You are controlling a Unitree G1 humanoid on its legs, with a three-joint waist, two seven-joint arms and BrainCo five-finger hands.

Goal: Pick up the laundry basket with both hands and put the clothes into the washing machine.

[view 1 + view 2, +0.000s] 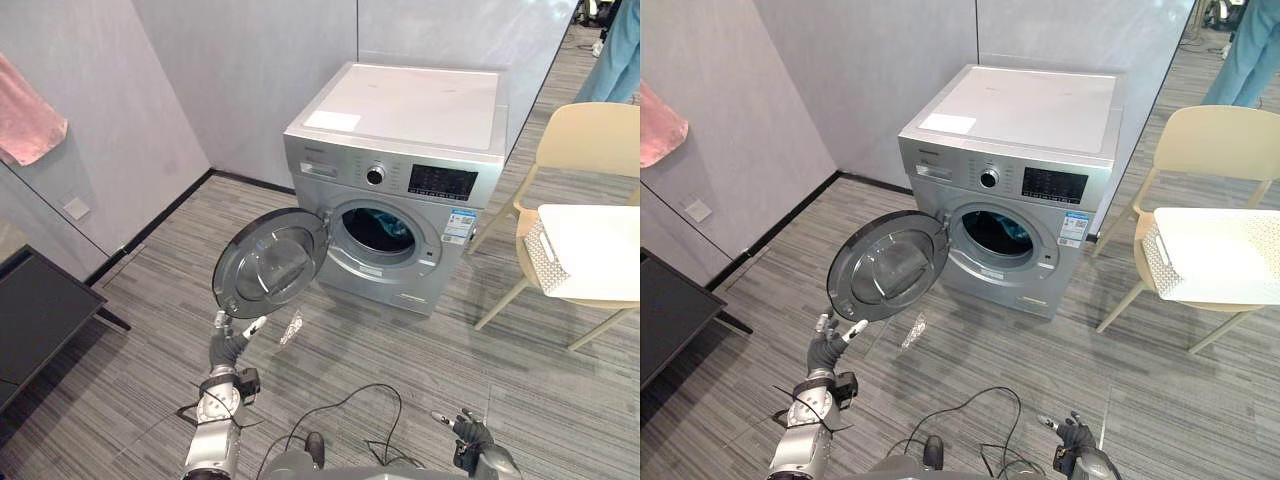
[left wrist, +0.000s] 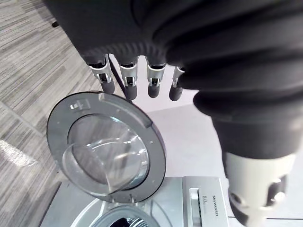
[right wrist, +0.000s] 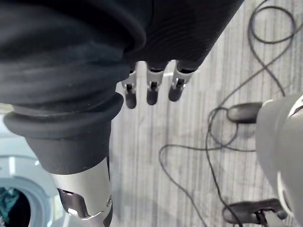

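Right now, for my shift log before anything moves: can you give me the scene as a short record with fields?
Washer: silver front loader, door open
Drum: teal cloth inside
Basket: white, on the cream chair, right of the washer
Left hand: open, just below the door's lower edge
Right hand: open, low over the floor, holding nothing

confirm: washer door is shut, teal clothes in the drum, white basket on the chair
Not shut: the washer door is swung open, as the left eye view shows. Teal clothes are in the drum and the white basket is on the chair.
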